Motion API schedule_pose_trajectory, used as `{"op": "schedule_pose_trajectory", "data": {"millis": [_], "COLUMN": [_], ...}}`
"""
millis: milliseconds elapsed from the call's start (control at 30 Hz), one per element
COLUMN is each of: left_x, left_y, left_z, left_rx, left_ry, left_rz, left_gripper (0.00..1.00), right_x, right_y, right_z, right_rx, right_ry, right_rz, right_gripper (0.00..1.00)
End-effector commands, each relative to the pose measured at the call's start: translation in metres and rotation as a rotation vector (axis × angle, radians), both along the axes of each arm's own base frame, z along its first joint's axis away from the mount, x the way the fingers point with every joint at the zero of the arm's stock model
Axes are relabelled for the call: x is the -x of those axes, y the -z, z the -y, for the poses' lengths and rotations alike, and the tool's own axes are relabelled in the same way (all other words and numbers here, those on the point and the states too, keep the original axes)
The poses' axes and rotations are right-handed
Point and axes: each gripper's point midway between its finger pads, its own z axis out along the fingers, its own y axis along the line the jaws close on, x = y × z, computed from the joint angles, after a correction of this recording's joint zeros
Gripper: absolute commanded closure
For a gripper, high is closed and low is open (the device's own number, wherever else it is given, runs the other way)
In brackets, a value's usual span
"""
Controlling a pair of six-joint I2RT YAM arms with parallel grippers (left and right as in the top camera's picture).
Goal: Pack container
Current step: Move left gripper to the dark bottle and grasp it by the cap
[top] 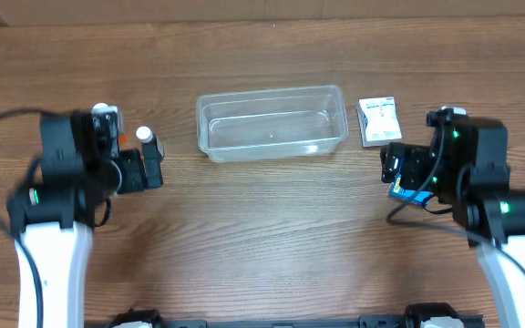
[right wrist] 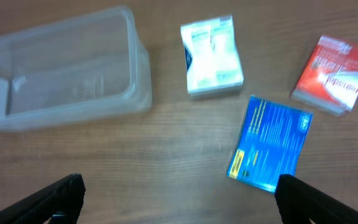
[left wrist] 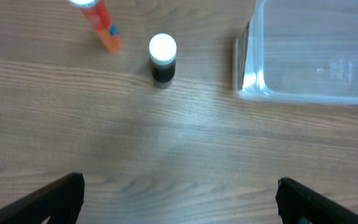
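Note:
The clear plastic container [top: 272,123] sits empty at the table's middle back; it also shows in the left wrist view [left wrist: 312,53] and the right wrist view [right wrist: 61,68]. My left gripper [left wrist: 179,199] is open and empty, left of the container, near a small black bottle with a white cap [left wrist: 163,58] and an orange tube [left wrist: 101,25]. My right gripper [right wrist: 179,199] is open and empty, right of the container, near a blue box [right wrist: 270,144], a white box [right wrist: 211,57] and a red box [right wrist: 333,74].
In the overhead view the white-capped bottle [top: 145,137] stands by the left arm. The white box [top: 377,120] lies right of the container, and the blue box [top: 406,193] peeks out under the right arm.

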Motion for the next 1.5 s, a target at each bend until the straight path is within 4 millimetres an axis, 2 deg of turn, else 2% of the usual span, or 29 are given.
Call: {"op": "schedule_pose_trajectory", "data": {"millis": [0, 133, 233, 333, 533, 667, 733, 800, 900, 1000, 1067, 1100, 1467], "left_x": [-0.024, -0.049, -0.069, -0.086, -0.100, -0.110, -0.115, -0.120, -0.130, -0.132, -0.132, -0.132, -0.126], "left_y": [-0.013, -0.010, 0.001, 0.027, 0.095, 0.128, 0.136, 0.139, 0.138, 0.138, 0.138, 0.138, 0.138], "left_z": [0.006, 0.001, -0.010, -0.017, -0.018, -0.017, -0.014, -0.012, -0.011, -0.002, 0.007, 0.008, 0.008], "left_rx": [0.061, 0.074, 0.031, 0.018, 0.025, 0.026, 0.024, 0.000, -0.087, -0.120, -0.124, -0.124, -0.126], "left_ry": [0.023, -0.018, -0.052, -0.084, -0.084, -0.079, -0.071, -0.062, -0.050, -0.026, -0.007, -0.004, 0.002], "left_rz": [-0.072, -0.127, -0.160, -0.227, -0.394, -0.444, -0.443, -0.431, -0.395, -0.388, -0.386, -0.386, -0.410], "left_gripper": [0.00, 0.00, 0.00, 0.00, 0.00, 0.00, 0.00, 0.05, 0.18, 0.26, 0.40, 0.42, 0.44], "right_x": [-0.013, -0.015, -0.012, -0.010, -0.011, -0.011, -0.011, -0.011, -0.012, -0.012, -0.012, -0.012, -0.012], "right_y": [-0.001, 0.008, 0.010, 0.012, 0.011, 0.011, 0.011, 0.011, 0.011, 0.011, 0.011, 0.011, 0.011], "right_z": [0.000, 0.016, 0.030, 0.040, 0.038, 0.038, 0.038, 0.038, 0.038, 0.038, 0.038, 0.038, 0.038], "right_rx": [-0.028, -0.026, -0.027, -0.031, -0.038, -0.038, -0.038, -0.038, -0.038, -0.038, -0.038, -0.037, -0.037], "right_ry": [0.026, 0.112, 0.156, 0.189, 0.184, 0.184, 0.184, 0.184, 0.184, 0.184, 0.184, 0.184, 0.184], "right_rz": [-0.031, -0.070, -0.084, -0.097, -0.094, -0.094, -0.094, -0.093, -0.090, -0.090, -0.091, -0.091, -0.088], "right_gripper": [0.00, 0.00, 0.00, 0.00, 0.00, 0.00, 0.00, 0.00, 0.00, 0.00, 0.00, 0.00, 0.00]}}
